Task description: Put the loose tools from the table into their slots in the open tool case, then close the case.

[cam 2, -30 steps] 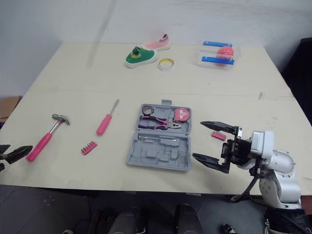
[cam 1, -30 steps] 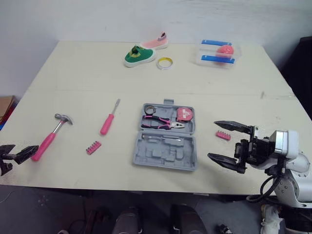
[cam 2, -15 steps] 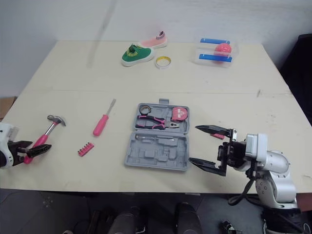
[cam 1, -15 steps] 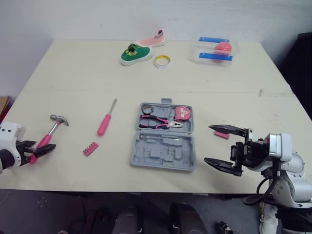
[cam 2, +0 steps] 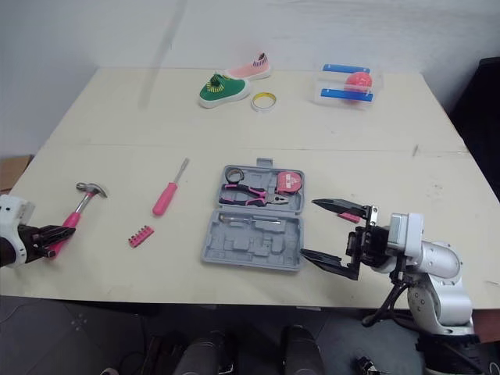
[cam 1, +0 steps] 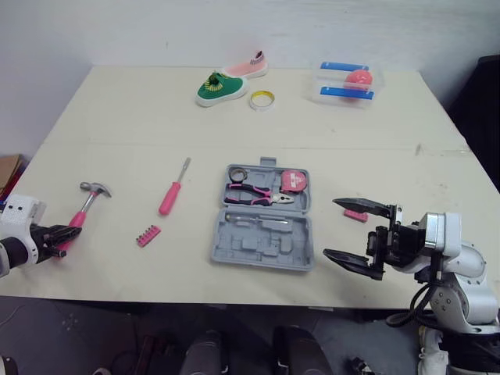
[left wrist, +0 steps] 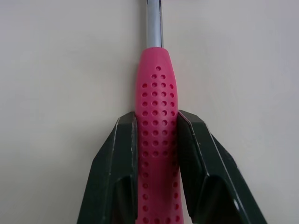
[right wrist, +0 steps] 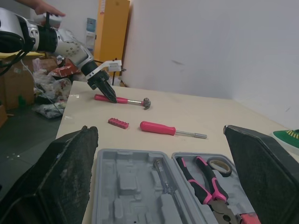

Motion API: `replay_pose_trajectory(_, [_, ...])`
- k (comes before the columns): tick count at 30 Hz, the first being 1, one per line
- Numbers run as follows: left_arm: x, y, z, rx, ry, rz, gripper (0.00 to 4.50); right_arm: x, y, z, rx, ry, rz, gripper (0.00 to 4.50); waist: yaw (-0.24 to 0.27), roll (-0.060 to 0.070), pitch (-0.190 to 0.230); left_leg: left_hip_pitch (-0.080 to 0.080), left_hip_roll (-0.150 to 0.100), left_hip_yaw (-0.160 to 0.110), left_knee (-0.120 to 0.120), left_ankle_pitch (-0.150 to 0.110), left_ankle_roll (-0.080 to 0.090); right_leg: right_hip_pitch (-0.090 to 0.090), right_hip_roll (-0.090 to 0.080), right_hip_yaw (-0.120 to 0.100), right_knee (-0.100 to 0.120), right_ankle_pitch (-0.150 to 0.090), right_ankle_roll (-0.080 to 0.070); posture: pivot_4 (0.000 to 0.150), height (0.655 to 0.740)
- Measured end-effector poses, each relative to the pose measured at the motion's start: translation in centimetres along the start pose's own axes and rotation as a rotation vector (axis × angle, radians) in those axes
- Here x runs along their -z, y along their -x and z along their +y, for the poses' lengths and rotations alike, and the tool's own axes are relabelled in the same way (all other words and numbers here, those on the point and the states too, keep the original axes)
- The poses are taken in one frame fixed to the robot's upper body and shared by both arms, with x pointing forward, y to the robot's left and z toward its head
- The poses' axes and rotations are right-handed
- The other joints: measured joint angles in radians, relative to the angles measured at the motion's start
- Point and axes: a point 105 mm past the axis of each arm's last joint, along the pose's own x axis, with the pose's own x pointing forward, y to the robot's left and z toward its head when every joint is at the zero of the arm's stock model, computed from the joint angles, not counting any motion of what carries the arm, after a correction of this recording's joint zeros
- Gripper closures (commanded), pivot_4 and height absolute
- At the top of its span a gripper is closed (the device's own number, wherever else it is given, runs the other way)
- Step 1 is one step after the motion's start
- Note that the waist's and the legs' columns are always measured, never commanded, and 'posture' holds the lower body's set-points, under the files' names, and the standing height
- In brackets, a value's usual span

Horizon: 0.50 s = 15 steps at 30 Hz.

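A hammer (cam 1: 87, 203) with a pink handle lies at the table's left. My left gripper (cam 1: 62, 233) is shut on the handle's middle; in the left wrist view both black fingers (left wrist: 122, 154) press the dotted pink handle (left wrist: 156, 84). The grey tool case (cam 1: 262, 262) lies open mid-table, with pliers (cam 1: 258, 194) and a tape measure (cam 1: 294, 181) in it. A pink screwdriver (cam 1: 169, 199) and a pink bit strip (cam 1: 148, 235) lie between hammer and case. My right gripper (cam 1: 332, 227) hovers open just right of the case, beside a second pink bit strip (cam 1: 356, 216).
At the back stand a green shoe (cam 1: 217, 88), a pink shoe (cam 1: 248, 66), a tape roll (cam 1: 262, 99) and a clear box with a pink ball (cam 1: 348, 83). A person's hand (right wrist: 44, 7) shows beyond the left arm.
My left gripper has moved onto the middle of the hammer's handle and shut on it. The right gripper stays open beside the case.
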Motion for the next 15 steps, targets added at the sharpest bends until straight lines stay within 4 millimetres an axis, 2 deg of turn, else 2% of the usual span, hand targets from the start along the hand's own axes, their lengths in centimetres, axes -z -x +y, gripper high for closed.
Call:
replay_pose_trajectory(2, [-1.2, 0.0, -0.8, 0.034, -0.015, -0.113, 3.99, 0.0, 0.3, -0.1, 0.006, 0.002, 0.016, 0.00, 0.000, -0.003, 0.001, -0.001, 0.000, -0.002, 0.000, 0.000, 0.000, 0.000, 0.000, -0.001, 0.000, 0.000, 0.000, 0.150, 0.7400])
replay_pose_trajectory(5, [-5.2, 1.1, -3.5, 0.138, -0.135, -0.296, 3.99, -0.2, 0.5, -0.4, 0.016, 0.013, 0.033, 0.00, 0.002, -0.012, 0.002, -0.003, 0.001, -0.004, 0.001, 0.002, -0.005, 0.000, 0.000, -0.002, -0.002, 0.000, -0.001, 0.150, 0.7400])
replay_pose_trajectory(8, [-9.1, 2.6, -6.5, 0.231, -0.285, -0.434, 3.99, -0.2, 0.8, -0.6, 0.022, 0.028, 0.058, 0.00, 0.002, -0.011, 0.002, -0.002, -0.001, -0.003, 0.001, 0.002, -0.004, 0.002, -0.002, -0.002, -0.003, 0.001, 0.000, 0.150, 0.7400])
replay_pose_trajectory(11, [-10.8, 2.7, -11.0, 0.410, -0.426, -0.470, 3.99, -0.1, 1.4, -1.3, 0.057, 0.029, 0.077, 0.00, 0.003, -0.010, 0.003, -0.002, -0.001, -0.002, 0.001, 0.003, -0.001, 0.002, -0.001, -0.002, -0.003, 0.001, 0.000, 0.150, 0.7400])
replay_pose_trajectory(15, [-12.0, 1.5, -18.6, 0.738, -0.539, -0.497, 3.99, 0.2, 2.3, -2.6, 0.090, 0.033, 0.116, 0.00, 0.019, -0.009, 0.004, -0.003, 0.000, -0.002, 0.004, 0.004, -0.001, 0.002, 0.002, -0.002, -0.002, 0.001, 0.000, 0.150, 0.7400])
